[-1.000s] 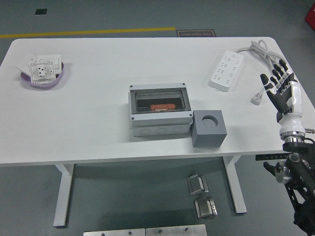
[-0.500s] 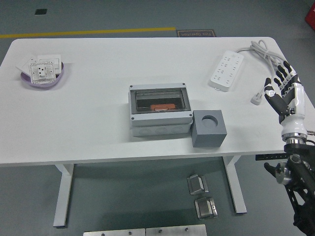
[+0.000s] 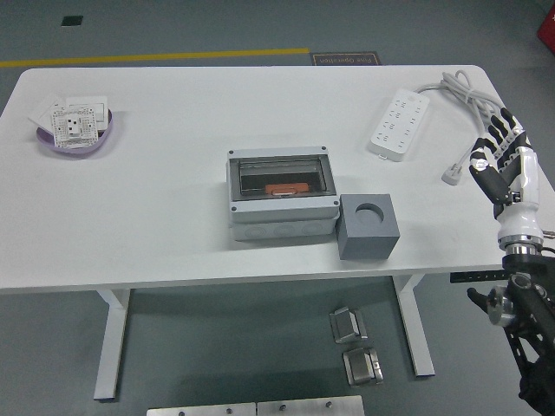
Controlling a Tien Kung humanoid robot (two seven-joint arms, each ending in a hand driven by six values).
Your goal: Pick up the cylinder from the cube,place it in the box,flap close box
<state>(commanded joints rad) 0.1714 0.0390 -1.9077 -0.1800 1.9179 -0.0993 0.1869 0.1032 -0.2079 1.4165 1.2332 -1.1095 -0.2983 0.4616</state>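
Hovering spread-fingered, the right hand (image 3: 503, 160) overhangs the table (image 3: 173, 217) edge; box (image 3: 280, 194) contents indistinct.

A single head camera looked forward and down from high on the robot's side, far enough back to take in the whole white worktop (image 3: 173, 225). Its near edge lay towards the bottom, with grey floor (image 3: 260, 26) beyond.

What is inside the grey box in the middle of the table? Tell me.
Through the box's closed see-through flap an orange thing shows, lying on the dark inside. Its full shape is unclear behind the tinted cover. The cube's round hole beside it is empty.
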